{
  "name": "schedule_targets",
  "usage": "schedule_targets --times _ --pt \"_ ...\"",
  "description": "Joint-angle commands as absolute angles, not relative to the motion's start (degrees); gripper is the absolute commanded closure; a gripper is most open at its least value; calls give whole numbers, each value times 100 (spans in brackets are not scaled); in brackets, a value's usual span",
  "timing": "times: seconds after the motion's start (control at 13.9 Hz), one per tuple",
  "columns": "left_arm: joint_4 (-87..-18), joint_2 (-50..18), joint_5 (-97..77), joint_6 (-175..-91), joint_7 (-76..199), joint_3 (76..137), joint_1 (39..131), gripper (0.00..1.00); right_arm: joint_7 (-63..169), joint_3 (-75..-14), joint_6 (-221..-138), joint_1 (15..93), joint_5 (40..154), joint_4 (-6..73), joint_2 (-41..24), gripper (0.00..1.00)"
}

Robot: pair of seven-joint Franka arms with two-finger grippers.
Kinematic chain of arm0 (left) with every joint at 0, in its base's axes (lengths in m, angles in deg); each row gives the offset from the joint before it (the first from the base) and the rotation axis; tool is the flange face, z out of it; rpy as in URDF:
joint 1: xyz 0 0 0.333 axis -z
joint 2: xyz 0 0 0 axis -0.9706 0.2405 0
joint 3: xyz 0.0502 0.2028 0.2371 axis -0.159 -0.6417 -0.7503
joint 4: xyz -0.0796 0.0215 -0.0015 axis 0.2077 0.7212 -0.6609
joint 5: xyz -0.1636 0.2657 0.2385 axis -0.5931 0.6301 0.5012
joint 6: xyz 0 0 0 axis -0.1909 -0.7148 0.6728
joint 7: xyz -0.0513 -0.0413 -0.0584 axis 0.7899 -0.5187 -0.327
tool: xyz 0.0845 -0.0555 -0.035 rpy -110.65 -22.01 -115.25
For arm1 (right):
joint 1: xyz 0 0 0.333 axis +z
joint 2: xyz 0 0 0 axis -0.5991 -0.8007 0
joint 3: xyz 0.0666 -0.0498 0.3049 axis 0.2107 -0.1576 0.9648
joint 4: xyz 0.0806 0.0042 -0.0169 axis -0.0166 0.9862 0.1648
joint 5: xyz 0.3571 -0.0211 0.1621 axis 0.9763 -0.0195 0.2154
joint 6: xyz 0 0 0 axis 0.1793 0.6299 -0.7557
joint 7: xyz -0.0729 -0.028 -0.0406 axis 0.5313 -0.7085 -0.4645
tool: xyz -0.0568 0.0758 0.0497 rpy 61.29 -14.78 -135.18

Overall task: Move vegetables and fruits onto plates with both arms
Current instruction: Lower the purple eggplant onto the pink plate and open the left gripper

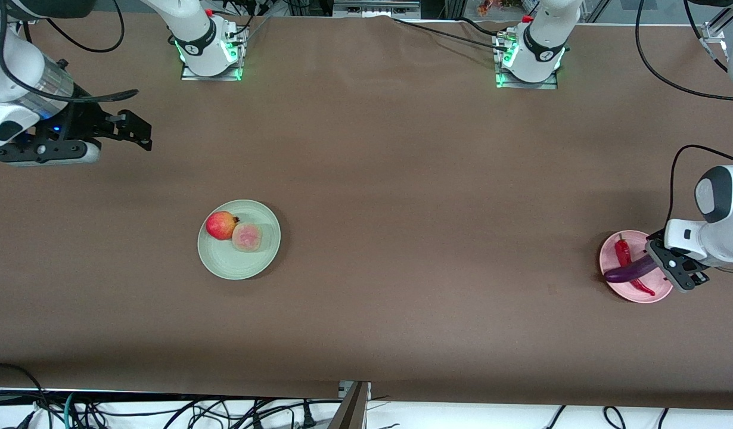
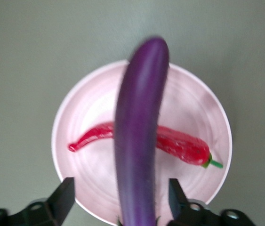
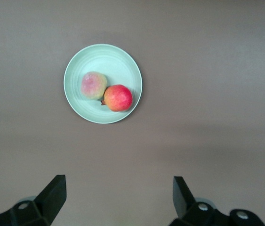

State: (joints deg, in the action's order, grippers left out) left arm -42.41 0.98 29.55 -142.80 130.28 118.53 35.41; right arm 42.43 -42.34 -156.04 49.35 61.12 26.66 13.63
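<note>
The purple eggplant lies across the red chili pepper on the pale pink plate at the left arm's end of the table. My left gripper is open over the plate's rim, one finger on each side of the eggplant's stem end with gaps showing. The left wrist view shows the eggplant, chili, plate and gripper. The red pomegranate and the yellowish-green piece sit side by side on the pale green plate. My right gripper is open, empty and raised.
The brown table top stretches between the two plates. The right wrist view shows the green plate, pomegranate and yellowish-green piece well away from the right gripper. Cables hang along the table's near edge.
</note>
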Motion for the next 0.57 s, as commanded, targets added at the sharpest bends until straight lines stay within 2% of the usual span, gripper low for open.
schedule_targets --times 0.0,0.36,0.5 --pt "-4148 -393 2532 -13500 13107 12222 3539 0 4263 -4149 -15560 4902 6051 2331 1218 0" --pt "-3156 -500 1901 -11778 12127 12994 3653 0 4289 -4167 -15561 4867 6068 2286 1209 0" --pt "-2821 -517 1687 -11416 11266 13144 3845 0 4271 -4167 -15561 4867 6033 2286 1209 0"
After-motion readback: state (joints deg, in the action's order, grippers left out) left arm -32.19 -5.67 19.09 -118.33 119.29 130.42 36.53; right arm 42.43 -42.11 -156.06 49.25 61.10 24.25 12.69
